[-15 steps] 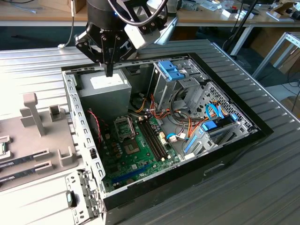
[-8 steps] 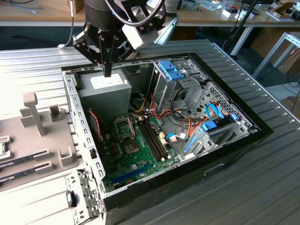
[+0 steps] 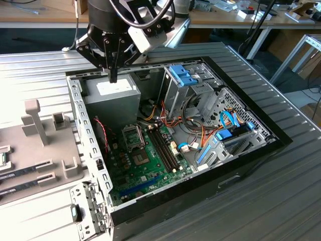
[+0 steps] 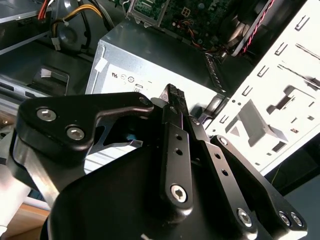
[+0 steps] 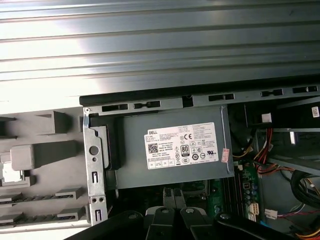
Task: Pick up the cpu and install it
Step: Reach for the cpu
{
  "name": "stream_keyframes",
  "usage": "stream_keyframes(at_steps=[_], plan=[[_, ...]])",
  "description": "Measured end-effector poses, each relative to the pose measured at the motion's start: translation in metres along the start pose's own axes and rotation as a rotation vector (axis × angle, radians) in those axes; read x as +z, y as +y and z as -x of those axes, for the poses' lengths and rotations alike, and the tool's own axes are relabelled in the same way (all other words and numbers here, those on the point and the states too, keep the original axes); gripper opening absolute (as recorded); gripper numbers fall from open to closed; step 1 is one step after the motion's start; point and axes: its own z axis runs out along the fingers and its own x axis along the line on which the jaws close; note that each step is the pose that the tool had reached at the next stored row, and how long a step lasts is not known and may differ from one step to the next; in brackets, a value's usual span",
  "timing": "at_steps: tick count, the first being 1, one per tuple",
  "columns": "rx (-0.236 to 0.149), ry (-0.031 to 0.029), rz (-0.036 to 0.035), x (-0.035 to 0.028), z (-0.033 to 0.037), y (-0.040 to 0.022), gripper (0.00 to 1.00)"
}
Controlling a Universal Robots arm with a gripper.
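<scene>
The gripper [image 3: 113, 75] [image 4: 175, 97] hangs with its fingers pressed together and nothing visible between them, tips pointing down just above the grey power-supply box [image 3: 113, 95] in one corner of an open computer case [image 3: 251, 156]. The case lies on a ribbed grey metal table [image 3: 281, 196], with wooden workbenches [image 3: 45, 15] behind. The case's perforated wall [image 3: 86, 131] stands between the gripper and a grey holder [image 3: 37, 120] at the exterior view's left, where the cpu [image 3: 2, 159] [image 5: 9, 172] lies, well apart from the gripper. Inside the case, the metal socket frame [image 3: 133, 136] sits on the green motherboard [image 3: 150, 173], beside orange cables [image 3: 193, 133].
</scene>
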Motion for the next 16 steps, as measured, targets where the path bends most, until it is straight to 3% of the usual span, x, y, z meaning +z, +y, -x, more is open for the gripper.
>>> stream_keyframes(at_steps=[16], plan=[[0.000,0.0000,-0.0001,0.0000,-0.0077,-0.0006,0.10]])
